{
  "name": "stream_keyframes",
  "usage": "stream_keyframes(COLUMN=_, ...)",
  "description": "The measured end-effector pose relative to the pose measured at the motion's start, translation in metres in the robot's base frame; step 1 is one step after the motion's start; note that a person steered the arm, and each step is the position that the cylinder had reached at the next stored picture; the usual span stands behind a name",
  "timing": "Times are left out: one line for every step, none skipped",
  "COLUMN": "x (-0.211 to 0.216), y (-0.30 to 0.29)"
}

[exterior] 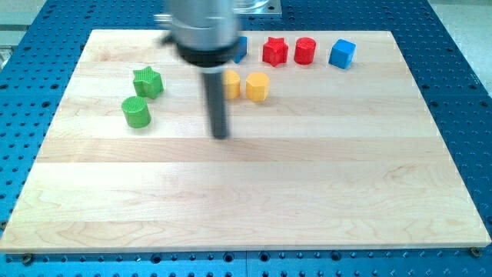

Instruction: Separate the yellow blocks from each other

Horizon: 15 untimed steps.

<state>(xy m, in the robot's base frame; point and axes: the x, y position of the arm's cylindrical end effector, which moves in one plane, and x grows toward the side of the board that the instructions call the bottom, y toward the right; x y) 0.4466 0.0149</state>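
Note:
Two yellow blocks sit side by side near the view's top centre. One yellow block (231, 84) is partly hidden behind the rod, so its shape is unclear. The other is a yellow hexagonal block (257, 87) just to its right, with a narrow gap between them. My tip (221, 135) rests on the board below and slightly left of the partly hidden yellow block, apart from both.
A green star (147, 81) and a green cylinder (137, 112) lie at the view's left. Along the top are a blue block (241, 49) partly hidden by the arm, a red star (275, 51), a red cylinder (305, 51) and a blue cube (343, 54).

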Motion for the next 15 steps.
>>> stream_keyframes(x=-0.048, y=0.092)
stream_keyframes(x=-0.103, y=0.066)
stream_keyframes(x=-0.106, y=0.0)
stream_keyframes(x=-0.065, y=-0.081)
stream_keyframes(x=-0.032, y=-0.074)
stream_keyframes(x=-0.056, y=-0.037)
stream_keyframes(x=-0.052, y=0.006)
stream_keyframes(x=-0.01, y=0.028)
stream_keyframes(x=-0.005, y=-0.032)
stream_keyframes(x=-0.027, y=-0.028)
stream_keyframes(x=-0.037, y=-0.054)
stream_keyframes(x=-0.006, y=-0.105)
stream_keyframes(x=0.006, y=-0.113)
stream_keyframes(x=0.009, y=-0.144)
stream_keyframes(x=0.009, y=-0.124)
